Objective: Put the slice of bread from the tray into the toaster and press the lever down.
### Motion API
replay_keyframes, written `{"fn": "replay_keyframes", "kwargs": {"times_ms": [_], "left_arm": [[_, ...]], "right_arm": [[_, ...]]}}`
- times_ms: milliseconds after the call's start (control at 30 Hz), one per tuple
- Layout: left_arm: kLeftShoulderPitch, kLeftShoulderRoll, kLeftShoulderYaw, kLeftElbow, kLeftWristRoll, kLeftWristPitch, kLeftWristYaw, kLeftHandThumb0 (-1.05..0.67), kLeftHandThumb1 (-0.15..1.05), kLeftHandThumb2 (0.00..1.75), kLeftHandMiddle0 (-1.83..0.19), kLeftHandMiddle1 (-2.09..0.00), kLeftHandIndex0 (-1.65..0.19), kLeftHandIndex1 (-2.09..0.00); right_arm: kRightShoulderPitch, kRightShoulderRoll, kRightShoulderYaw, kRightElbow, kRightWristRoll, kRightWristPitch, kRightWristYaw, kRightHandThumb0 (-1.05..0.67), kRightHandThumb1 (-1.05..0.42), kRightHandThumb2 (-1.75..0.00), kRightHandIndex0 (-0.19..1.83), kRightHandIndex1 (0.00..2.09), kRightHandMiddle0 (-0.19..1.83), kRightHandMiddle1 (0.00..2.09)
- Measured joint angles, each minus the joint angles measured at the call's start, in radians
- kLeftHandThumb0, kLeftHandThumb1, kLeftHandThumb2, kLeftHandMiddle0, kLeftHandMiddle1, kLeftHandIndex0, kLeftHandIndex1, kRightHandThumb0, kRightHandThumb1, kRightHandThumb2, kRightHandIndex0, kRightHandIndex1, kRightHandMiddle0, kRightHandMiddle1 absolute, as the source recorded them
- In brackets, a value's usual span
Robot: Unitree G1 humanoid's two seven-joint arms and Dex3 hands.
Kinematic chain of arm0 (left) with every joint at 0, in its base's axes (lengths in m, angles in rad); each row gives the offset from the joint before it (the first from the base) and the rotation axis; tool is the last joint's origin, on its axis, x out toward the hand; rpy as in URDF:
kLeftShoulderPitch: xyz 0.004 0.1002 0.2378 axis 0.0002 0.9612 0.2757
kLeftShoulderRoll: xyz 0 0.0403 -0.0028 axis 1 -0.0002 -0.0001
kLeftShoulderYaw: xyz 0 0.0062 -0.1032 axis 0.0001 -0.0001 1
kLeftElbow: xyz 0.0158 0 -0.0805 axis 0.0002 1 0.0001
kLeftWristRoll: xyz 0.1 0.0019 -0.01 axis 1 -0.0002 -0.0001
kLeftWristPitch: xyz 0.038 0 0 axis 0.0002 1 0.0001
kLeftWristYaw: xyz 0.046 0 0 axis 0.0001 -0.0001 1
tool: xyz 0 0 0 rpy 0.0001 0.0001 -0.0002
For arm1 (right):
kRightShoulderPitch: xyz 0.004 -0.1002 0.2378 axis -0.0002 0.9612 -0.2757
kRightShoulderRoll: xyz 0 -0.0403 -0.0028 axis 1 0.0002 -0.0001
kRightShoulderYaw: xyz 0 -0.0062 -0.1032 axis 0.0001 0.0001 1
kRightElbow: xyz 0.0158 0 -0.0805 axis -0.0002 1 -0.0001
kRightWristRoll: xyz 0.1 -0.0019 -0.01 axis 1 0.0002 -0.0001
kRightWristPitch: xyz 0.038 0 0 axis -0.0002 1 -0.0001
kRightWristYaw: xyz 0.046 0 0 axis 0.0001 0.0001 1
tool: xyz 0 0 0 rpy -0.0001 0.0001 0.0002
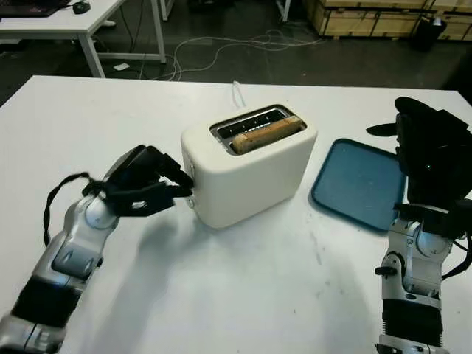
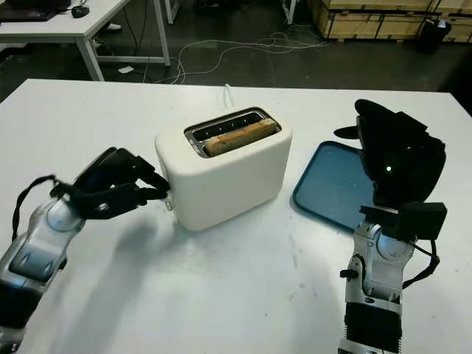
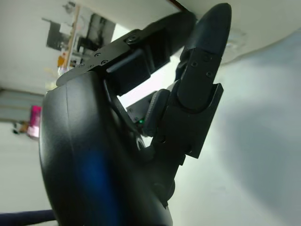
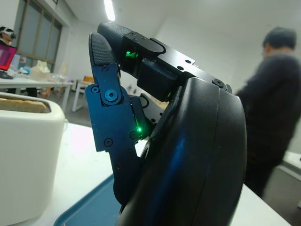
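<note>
A white toaster (image 1: 251,173) stands in the middle of the table, and the slice of bread (image 1: 267,133) sits in its slot with the crust showing at the top. My left hand (image 1: 183,184) is at the toaster's left end, closed, its fingertips (image 3: 212,21) against that end face where the lever is. The lever itself is hidden behind the fingers. The blue tray (image 1: 358,181) lies right of the toaster with nothing on it. My right hand (image 1: 431,151) is held up, closed, over the tray's right edge, apart from the toaster (image 4: 23,155).
A white cable (image 1: 237,92) runs back from the toaster. Past the table's far edge are another table (image 1: 66,22), floor cables and wooden crates (image 1: 369,18). A person (image 4: 270,108) stands off to the right.
</note>
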Motion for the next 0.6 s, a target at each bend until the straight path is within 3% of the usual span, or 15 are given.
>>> {"fn": "replay_keyframes", "kwargs": {"times_ms": [167,333,433,600], "left_arm": [[0.037,-0.093,0.051,0.109,0.009,-0.206,0.150,-0.96,0.92,0.24,-1.05,-1.66,-1.29,0.00],[0.028,-0.166,0.094,0.218,0.008,-0.443,0.267,-0.96,0.92,0.29,-0.92,-1.64,-1.28,-0.01],[-0.023,-0.207,0.132,0.243,0.007,-0.594,0.327,-0.98,0.92,0.32,-0.82,-1.63,-1.26,0.00],[-0.097,-0.216,0.175,0.235,0.005,-0.625,0.341,-0.98,0.92,0.32,-0.80,-1.63,-1.27,-0.09]], "right_arm": [[0.000,0.000,0.004,0.000,-0.005,0.000,-0.002,-0.52,-0.92,-0.07,1.12,0.76,1.32,0.01],[0.000,0.000,0.011,0.000,-0.052,0.000,-0.018,-0.56,-0.92,-0.09,1.13,0.80,1.33,0.01],[0.000,-0.004,0.020,0.032,-0.087,-0.022,-0.019,-0.55,-0.92,-0.10,1.10,0.80,1.30,0.00],[0.000,-0.013,0.061,0.125,-0.113,-0.030,0.007,-0.50,-0.92,-0.16,1.05,0.81,1.24,0.00]]}}
